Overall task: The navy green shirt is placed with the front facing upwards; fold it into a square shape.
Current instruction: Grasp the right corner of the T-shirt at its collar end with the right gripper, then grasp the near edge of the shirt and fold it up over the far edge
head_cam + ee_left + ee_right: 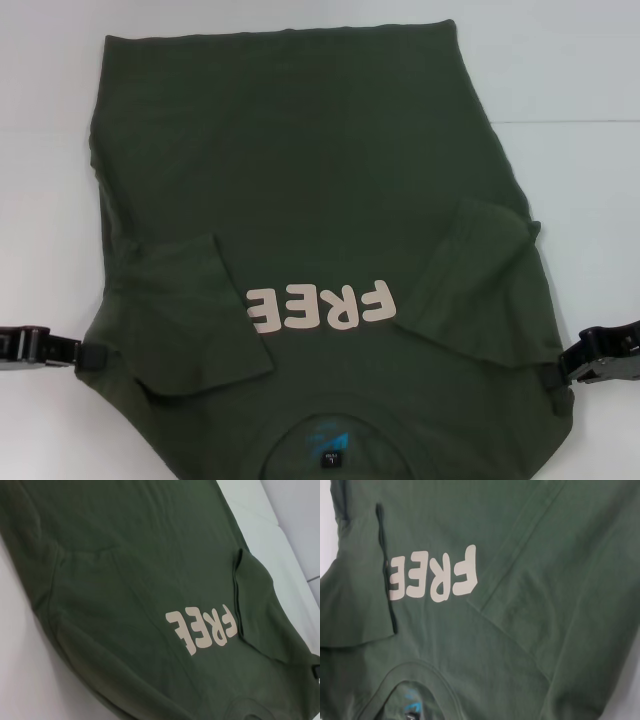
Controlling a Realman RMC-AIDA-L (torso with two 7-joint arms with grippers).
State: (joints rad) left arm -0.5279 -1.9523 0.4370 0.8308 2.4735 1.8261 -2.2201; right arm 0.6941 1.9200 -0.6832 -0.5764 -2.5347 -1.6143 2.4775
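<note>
Head view: shirt (320, 200) lies flat on the white surface (580, 90), both sleeves folded in. Left claw (85, 353) and right claw (553, 375) sit at its shoulder edges; cannot tell their grip. Next, you fold the collar end toward the hem.

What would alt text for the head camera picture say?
A dark green T-shirt lies front up on a white table, both sleeves folded inward beside pale "FREE" lettering. The left gripper and right gripper sit at its shoulder edges.
</note>
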